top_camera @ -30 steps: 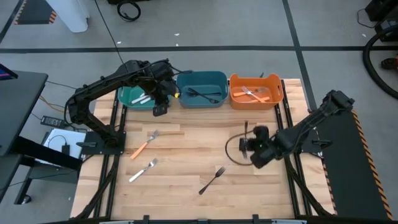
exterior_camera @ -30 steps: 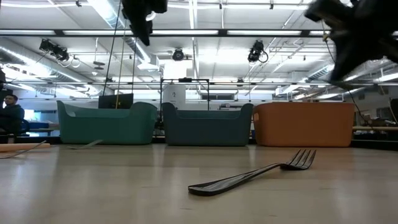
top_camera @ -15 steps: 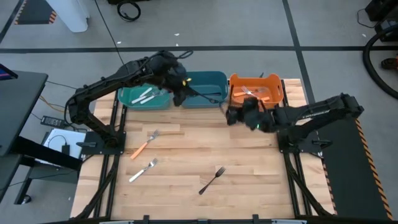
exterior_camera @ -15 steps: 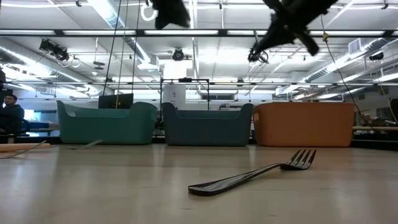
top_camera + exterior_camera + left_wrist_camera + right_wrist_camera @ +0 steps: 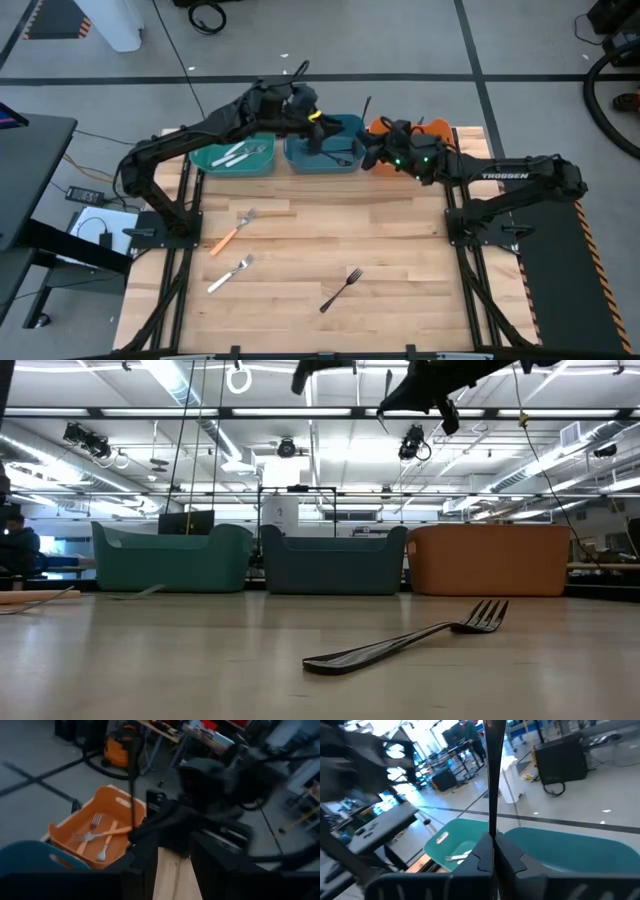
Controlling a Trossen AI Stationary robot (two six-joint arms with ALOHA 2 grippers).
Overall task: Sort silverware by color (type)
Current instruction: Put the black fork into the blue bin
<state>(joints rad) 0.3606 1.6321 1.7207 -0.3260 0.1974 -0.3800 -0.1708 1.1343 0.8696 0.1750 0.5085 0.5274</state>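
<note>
I saw a black knife (image 5: 491, 780) pinched upright in my right gripper (image 5: 372, 152), whose fingers were pressed tight on its lower end, above the gap between the blue bin (image 5: 322, 143) and the orange bin (image 5: 412, 150). My left gripper (image 5: 318, 122), fingers spread and holding nothing, hung over the blue bin at about nine o'clock from the right one. Black pieces lay in the blue bin, white ones in the teal bin (image 5: 232, 157), orange-handled forks (image 5: 102, 834) in the orange bin. Out on the worktop (image 5: 400, 300) lay a black fork (image 5: 341, 289) at six o'clock, and a white fork (image 5: 230, 273) and an orange-handled fork (image 5: 232, 232) at eight o'clock.
</note>
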